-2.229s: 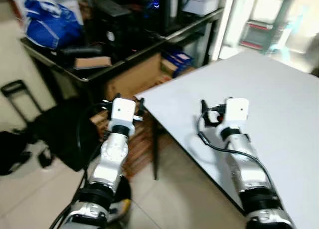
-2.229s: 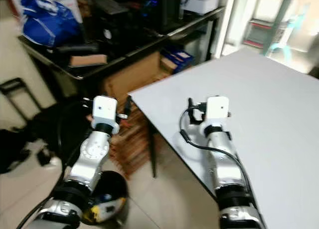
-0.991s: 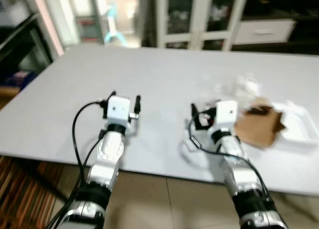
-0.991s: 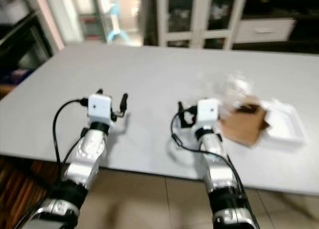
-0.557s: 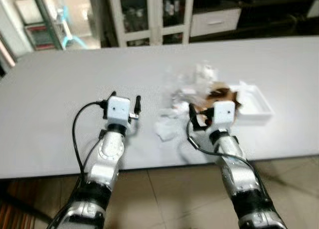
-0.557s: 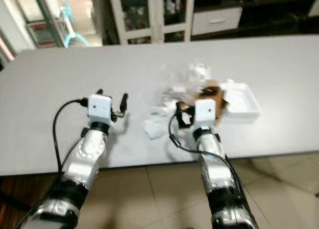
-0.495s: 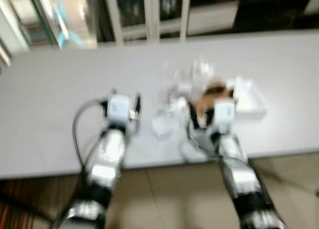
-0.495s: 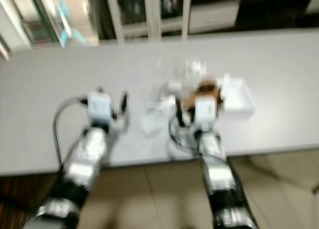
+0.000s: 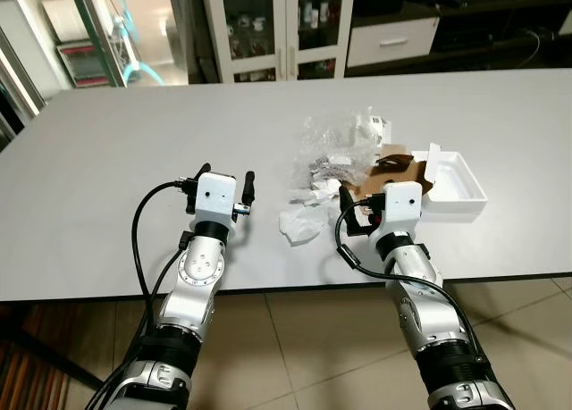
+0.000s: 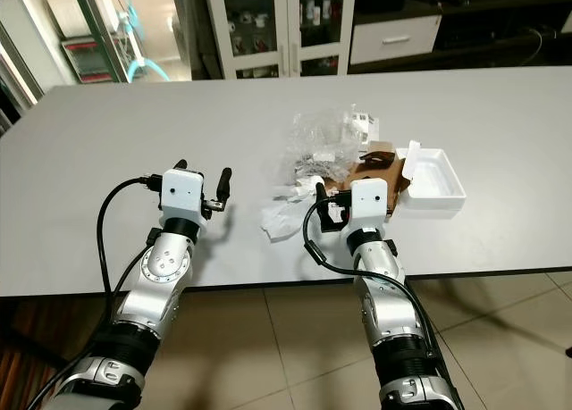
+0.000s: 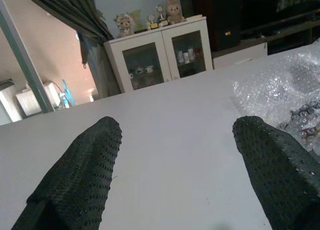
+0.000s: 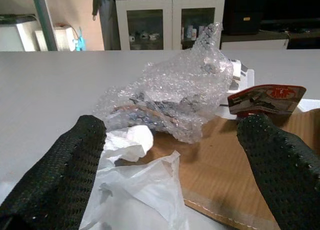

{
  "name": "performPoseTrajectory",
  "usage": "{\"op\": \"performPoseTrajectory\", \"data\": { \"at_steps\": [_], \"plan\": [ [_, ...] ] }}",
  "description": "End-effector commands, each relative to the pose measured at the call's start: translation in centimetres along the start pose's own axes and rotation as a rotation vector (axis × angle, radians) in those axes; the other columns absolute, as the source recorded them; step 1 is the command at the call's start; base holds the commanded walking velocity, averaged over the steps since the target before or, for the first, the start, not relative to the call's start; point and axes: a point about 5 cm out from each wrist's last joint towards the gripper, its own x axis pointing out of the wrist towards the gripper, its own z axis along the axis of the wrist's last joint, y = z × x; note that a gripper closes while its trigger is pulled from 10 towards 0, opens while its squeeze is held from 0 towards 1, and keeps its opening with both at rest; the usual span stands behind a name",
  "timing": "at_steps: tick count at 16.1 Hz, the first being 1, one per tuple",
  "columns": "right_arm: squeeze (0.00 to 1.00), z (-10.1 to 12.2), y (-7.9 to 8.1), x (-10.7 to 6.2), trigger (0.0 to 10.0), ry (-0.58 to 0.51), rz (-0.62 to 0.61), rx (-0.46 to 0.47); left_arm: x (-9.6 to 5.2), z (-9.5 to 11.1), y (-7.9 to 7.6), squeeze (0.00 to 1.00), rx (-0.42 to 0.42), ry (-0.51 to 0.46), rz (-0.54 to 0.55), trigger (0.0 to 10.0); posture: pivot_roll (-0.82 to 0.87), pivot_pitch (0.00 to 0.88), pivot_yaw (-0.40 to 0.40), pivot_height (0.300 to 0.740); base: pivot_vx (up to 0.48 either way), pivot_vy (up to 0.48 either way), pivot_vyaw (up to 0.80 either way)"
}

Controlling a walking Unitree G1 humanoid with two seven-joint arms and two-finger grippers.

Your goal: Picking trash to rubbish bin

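Observation:
A heap of trash lies on the grey table (image 9: 107,151): crumpled bubble wrap (image 9: 335,142), a white plastic scrap (image 9: 299,221), brown cardboard (image 9: 399,169) and a white foam tray (image 9: 454,182). My right gripper (image 9: 368,205) hovers open at the near side of the heap. In the right wrist view its fingers (image 12: 75,165) flank the bubble wrap (image 12: 175,94), the plastic scrap (image 12: 145,185), the cardboard (image 12: 225,160) and a red packet (image 12: 265,97). My left gripper (image 9: 221,181) is open over bare table left of the heap, with bubble wrap (image 11: 280,89) beside one finger.
The table's front edge (image 9: 268,289) runs just under both forearms, with tiled floor (image 9: 304,356) below. Behind the table stand a white glass-door cabinet (image 9: 277,26), a drawer unit (image 9: 393,39) and a metal shelf (image 9: 80,35) at the far left.
The camera has swung from a cluttered desk and table corner round to the table's long side, bringing the trash heap into view. Both arms keep the same pose, grippers open.

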Motion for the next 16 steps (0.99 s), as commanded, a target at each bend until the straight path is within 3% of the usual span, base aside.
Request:
{"op": "performPoseTrajectory", "data": {
  "at_steps": [1,16],
  "plan": [
    [0.00,0.52,0.06,0.20,10.0,-0.014,0.006,-0.003,0.18,0.17,-0.11,0.00,0.007,0.003,0.007,10.0,-0.06,0.021,0.047,0.740,0.000,-0.442,0.00],
    [0.00,0.46,0.47,0.18,10.0,-0.013,0.026,0.000,0.37,0.40,0.03,0.00,0.011,-0.003,0.021,10.0,-0.06,0.005,0.046,0.740,0.000,-0.440,0.00]
  ]
}}
